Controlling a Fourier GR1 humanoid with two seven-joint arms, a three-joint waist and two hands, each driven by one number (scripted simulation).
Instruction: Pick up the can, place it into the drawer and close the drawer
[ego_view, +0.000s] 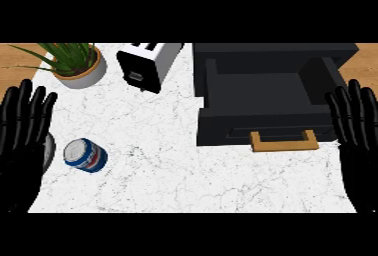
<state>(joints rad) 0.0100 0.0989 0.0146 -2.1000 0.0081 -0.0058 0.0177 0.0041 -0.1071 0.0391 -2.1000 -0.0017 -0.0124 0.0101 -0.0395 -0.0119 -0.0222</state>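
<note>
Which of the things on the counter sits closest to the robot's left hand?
The grey round thing partly hidden behind the left hand, then the blue, white and red can; the potted plant and toaster stand farther back.

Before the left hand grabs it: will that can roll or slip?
The can looks upright on the marble counter, silver top showing, so it probably won't roll unless tipped. Its smooth round wall may slip in the left hand. It likely stays stiff under a hold.
</note>
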